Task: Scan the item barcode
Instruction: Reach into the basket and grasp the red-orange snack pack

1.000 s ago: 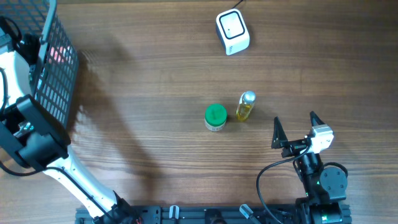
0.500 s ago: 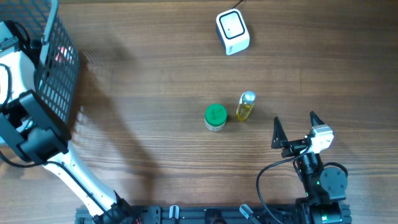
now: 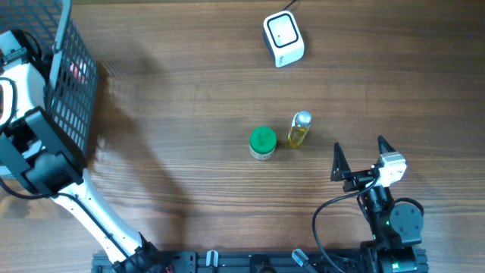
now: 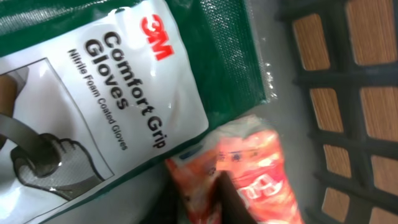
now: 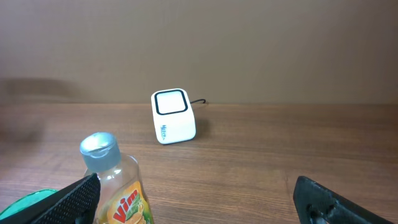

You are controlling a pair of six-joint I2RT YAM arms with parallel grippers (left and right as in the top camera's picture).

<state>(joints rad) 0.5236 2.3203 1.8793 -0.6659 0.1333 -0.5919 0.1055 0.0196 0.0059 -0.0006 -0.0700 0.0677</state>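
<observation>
packet: the orange-red packet (image 4: 255,168) is down inside the wire basket (image 3: 72,83) at the far left of the table, lying flat on the basket floor

packet vs left gripper: the left gripper (image 4: 229,200) is right on top of it. In the wrist view two dark fingertips pinch the packet's lower left part between them

left gripper state: nearly shut and pinching the packet, only the fingertips show

packet direction: long axis runs roughly up-down in the wrist view, leaning a bit. Upper end sits beside the corner of the 3M gloves pack (image 4: 106,106), lower end is cut off by the frame edge

right gripper: the right gripper (image 3: 358,148) is spread wide with nothing in it, sitting near the table's front right

scanner: the white scanner (image 3: 283,39) is way across the table from the basket

other stuff: green-lidded jar (image 3: 262,142) and yellow bottle (image 3: 299,130) side by side mid-table
</observation>
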